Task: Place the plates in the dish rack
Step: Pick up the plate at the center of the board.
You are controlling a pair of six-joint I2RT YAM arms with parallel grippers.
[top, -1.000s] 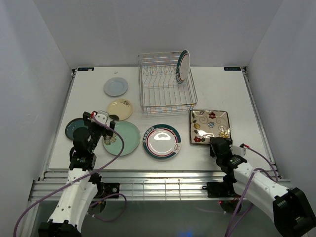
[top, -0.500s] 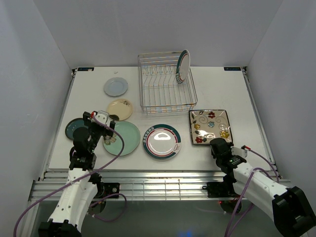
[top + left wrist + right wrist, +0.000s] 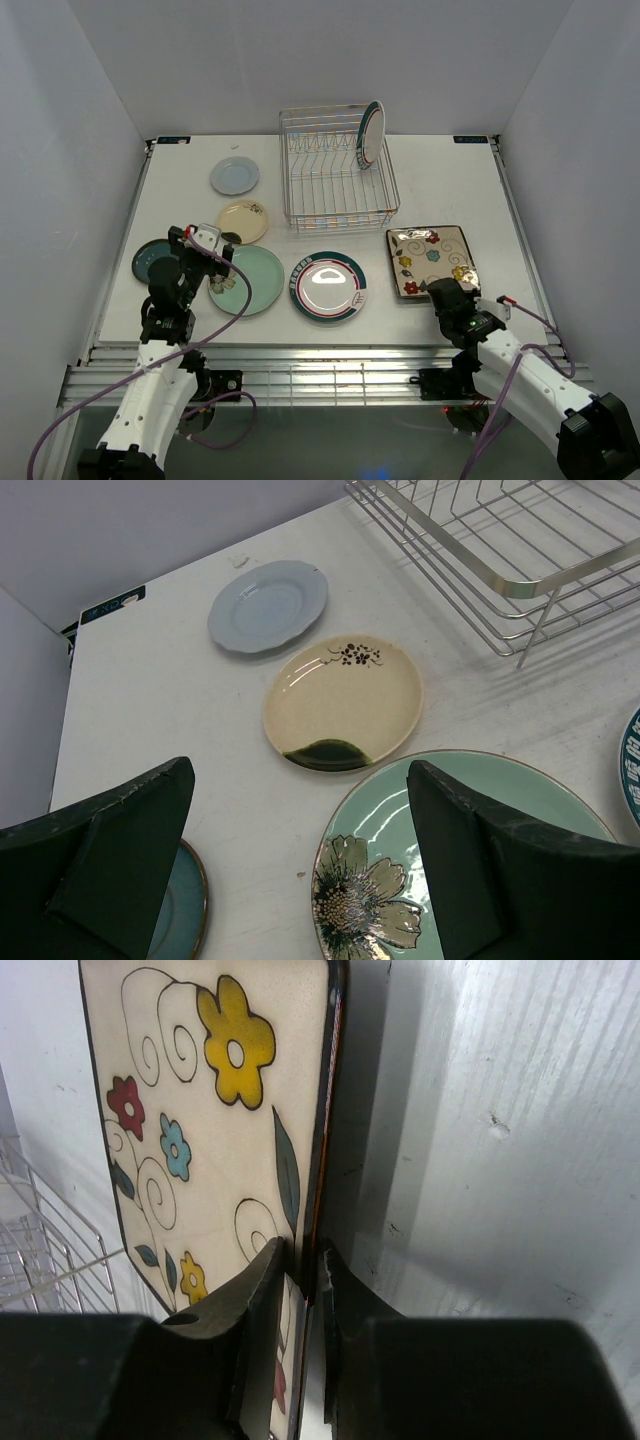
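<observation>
My right gripper (image 3: 445,293) is shut on the near edge of the square floral plate (image 3: 432,259), which shows tilted in the right wrist view (image 3: 200,1110) with my fingers (image 3: 262,1290) pinching its rim. My left gripper (image 3: 205,262) is open and empty above the pale green plate (image 3: 246,279), between it and the dark teal plate (image 3: 150,260). A white teal-rimmed plate (image 3: 327,285) lies flat in front of the silver dish rack (image 3: 335,203). Another teal-rimmed plate (image 3: 371,134) stands upright in the rack's far right corner. The cream plate (image 3: 242,221) and blue-grey plate (image 3: 234,176) lie at left.
White walls enclose the table on three sides. The left wrist view shows the rack's corner (image 3: 500,580), the cream plate (image 3: 343,702), the blue-grey plate (image 3: 268,605) and the green plate's flower (image 3: 365,895).
My right gripper has pulled the square floral plate slightly right and nearer, lifting and tilting its near edge. The left arm has not moved.
</observation>
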